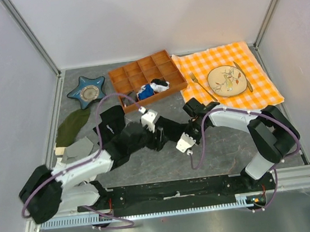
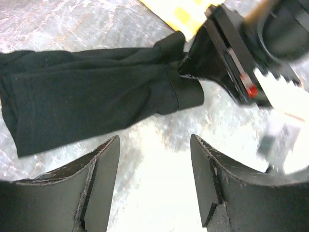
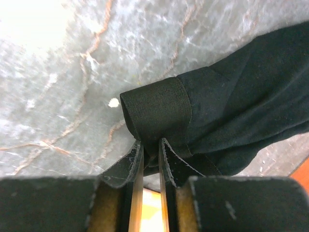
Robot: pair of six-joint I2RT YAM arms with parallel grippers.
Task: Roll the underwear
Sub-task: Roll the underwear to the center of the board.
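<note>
Underwear (image 2: 96,96): black, lying flat on the grey marbled table (image 1: 221,147) as a long folded strip. It sits mid-table, on the near side of the orange compartment tray (image 1: 138,73), where the two wrists meet. From the top camera the dark arm links overlap it and I cannot trace its outline.

Waistband end: the elastic band is doubled over into a short loop, raised slightly off the surface.

Right gripper (image 3: 150,145): fingers drawn almost together, with only a thin slit between the pads. They pinch the underside of that waistband loop. In the left wrist view this gripper sits at the strip's right end, touching the fabric.

Left gripper (image 2: 154,179): fingers spread wide with nothing between them, only bare table below. It is poised just beside the strip's long near edge and is not touching it.

Surroundings, top camera:
- The tray holds small blue, white and black items in separate near compartments.
- A blue star-shaped dish (image 1: 87,91) lies left of the tray.
- An olive-green cloth (image 1: 71,126) lies nearer, by the left wall.
- An orange checked cloth (image 1: 259,89) is spread right of the tray. On it is a round plate (image 1: 227,80) with a fork (image 1: 202,86) on its left and a knife (image 1: 242,76) on its right
</note>
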